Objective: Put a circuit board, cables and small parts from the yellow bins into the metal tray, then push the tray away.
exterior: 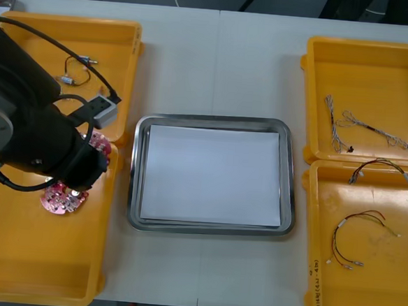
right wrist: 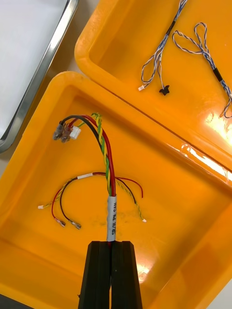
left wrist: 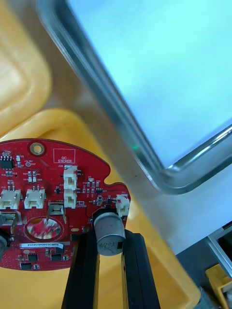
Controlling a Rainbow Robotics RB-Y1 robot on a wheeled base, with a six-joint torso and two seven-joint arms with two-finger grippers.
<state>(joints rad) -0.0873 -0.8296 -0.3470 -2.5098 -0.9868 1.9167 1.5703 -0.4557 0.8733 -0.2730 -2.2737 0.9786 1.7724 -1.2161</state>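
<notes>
Board pinched on the left, cable bundle clamped on the right.
The left gripper (left wrist: 110,239) grips a round red board (left wrist: 53,193) at its edge, with a black finger on either side of a dull grey cylinder mounted there. One side of the board is cut off from sight. Just beyond it runs the shiny curved rim of the tray (left wrist: 108,123), which is white inside. In the front view the arm hides part of a second board (exterior: 64,198) beneath it. The right gripper (right wrist: 112,246) is pressed together on a white-sleeved bundle (right wrist: 103,140) of red, yellow and black wires, which rises from its tips over a glossy yellow bin (right wrist: 183,203). A thinner loose cable (right wrist: 67,193) lies under the bundle.
</notes>
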